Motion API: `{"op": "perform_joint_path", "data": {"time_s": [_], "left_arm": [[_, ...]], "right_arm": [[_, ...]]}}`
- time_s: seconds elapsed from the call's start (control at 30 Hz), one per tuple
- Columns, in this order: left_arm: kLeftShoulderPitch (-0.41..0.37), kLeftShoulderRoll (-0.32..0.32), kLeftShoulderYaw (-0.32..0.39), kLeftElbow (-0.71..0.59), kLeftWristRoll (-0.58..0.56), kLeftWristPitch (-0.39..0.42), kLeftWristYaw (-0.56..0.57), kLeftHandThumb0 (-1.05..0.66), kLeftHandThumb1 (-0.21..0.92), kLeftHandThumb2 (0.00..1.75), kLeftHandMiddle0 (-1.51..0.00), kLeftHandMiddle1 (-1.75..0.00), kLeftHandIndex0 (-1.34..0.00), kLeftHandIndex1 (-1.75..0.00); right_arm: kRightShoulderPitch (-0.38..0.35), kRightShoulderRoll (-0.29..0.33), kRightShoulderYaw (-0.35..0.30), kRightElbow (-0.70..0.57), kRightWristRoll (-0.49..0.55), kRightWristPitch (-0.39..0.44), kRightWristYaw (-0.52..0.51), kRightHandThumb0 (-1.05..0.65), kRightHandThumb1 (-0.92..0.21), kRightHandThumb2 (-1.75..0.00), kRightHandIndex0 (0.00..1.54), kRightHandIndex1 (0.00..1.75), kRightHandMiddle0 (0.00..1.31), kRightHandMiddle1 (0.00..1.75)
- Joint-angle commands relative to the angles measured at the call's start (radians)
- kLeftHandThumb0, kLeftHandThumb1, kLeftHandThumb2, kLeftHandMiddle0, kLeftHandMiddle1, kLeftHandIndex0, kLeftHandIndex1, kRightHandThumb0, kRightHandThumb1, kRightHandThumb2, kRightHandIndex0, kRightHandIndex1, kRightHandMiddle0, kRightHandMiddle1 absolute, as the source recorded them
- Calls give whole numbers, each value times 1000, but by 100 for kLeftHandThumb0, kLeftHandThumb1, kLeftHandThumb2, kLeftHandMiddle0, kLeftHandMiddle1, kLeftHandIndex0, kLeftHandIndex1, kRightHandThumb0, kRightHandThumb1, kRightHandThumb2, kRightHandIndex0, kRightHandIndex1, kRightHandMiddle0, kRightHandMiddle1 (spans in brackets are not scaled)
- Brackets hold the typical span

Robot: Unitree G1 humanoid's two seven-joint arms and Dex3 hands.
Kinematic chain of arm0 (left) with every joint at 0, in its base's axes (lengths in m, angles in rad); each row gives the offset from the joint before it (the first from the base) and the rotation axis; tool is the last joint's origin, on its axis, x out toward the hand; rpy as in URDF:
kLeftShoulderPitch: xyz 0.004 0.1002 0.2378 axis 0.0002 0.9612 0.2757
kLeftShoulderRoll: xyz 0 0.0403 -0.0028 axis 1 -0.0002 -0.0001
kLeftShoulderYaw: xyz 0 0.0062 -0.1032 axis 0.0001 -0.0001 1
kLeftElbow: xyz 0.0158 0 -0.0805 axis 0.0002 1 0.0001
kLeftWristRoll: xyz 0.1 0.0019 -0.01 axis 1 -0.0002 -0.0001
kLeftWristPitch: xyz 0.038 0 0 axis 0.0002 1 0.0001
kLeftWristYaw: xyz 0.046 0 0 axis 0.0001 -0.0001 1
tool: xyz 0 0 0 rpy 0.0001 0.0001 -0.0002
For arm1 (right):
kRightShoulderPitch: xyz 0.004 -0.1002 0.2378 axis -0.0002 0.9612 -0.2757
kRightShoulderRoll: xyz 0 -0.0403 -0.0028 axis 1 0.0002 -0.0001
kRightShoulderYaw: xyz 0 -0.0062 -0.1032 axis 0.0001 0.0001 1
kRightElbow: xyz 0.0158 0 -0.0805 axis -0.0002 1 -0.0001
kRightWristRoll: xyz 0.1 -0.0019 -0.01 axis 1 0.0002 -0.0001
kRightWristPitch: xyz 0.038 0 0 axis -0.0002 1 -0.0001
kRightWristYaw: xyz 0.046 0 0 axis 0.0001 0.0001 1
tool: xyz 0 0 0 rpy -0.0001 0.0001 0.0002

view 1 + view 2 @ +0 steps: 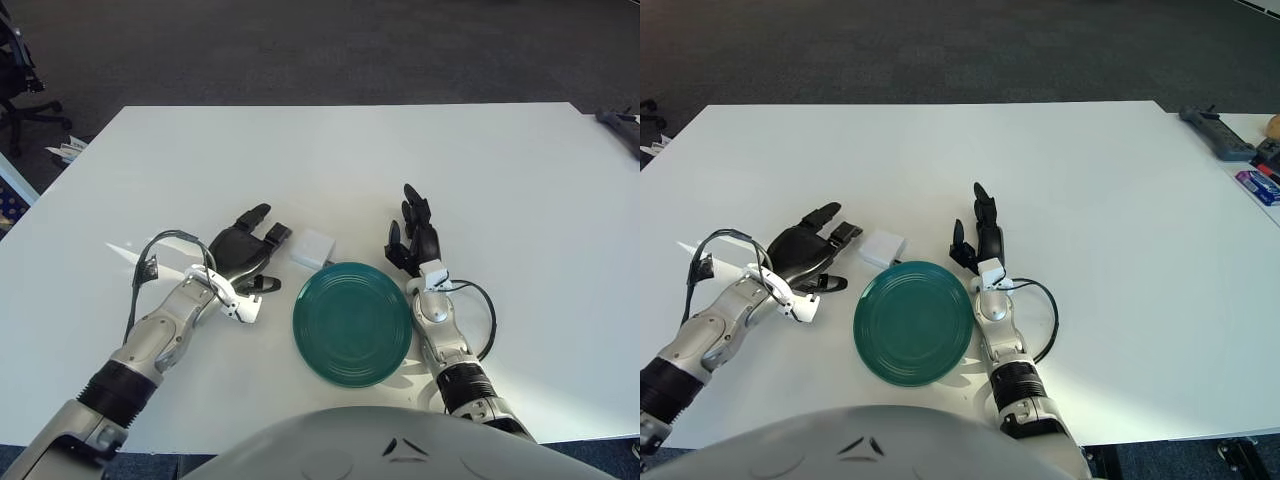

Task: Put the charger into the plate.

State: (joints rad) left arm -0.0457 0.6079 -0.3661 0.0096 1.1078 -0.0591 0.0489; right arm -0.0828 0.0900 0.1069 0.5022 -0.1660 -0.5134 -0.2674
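The table [300, 150] is bearing the green plate [352, 322], and the white charger [312, 248] is lying just beyond the plate's far-left rim, almost touching it. The left hand [245, 250] is sitting left of the plate, fingers spread wide and empty, pointing at the charger just beside them, so it is the nearer. The right hand [412, 235] is showing right of the plate, fingers extended and empty.

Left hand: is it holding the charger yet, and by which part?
Nothing is held. The left hand is open just left of the charger, on the table beside the plate; the right hand is open too.
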Motion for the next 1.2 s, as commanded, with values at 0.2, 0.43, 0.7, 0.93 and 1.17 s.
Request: {"op": "perform_joint_path", "data": {"time_s": [0.2, 0.43, 0.7, 0.93, 1.17], "left_arm": [[-49, -28, 31, 17, -29, 9, 66, -105, 92, 47, -11, -1, 0, -83], [-56, -35, 29, 14, -40, 11, 55, -105, 92, 44, -11, 0, 0, -88], [-69, -39, 23, 6, -34, 18, 28, -105, 92, 46, -11, 0, 0, -86], [-76, -45, 19, -7, -47, 16, -14, -105, 92, 47, -12, 0, 0, -85], [-86, -56, 21, -4, -115, -16, -59, -105, 92, 47, -13, -1, 0, -84]], "right_arm": [[139, -1, 2, 201, -5, -8, 1, -87, -92, -82, 13, 0, 0, 30], [134, 1, -2, 225, -5, -29, -5, -89, -92, -83, 14, 1, 0, 32], [136, -5, 5, 219, -18, -25, -8, -90, -92, -85, 14, 0, 0, 32], [135, -5, 8, 230, -26, -32, -23, -90, -92, -85, 14, 0, 0, 33], [138, -4, 15, 225, -32, -30, -34, -90, -92, -85, 15, 1, 0, 33]]}}
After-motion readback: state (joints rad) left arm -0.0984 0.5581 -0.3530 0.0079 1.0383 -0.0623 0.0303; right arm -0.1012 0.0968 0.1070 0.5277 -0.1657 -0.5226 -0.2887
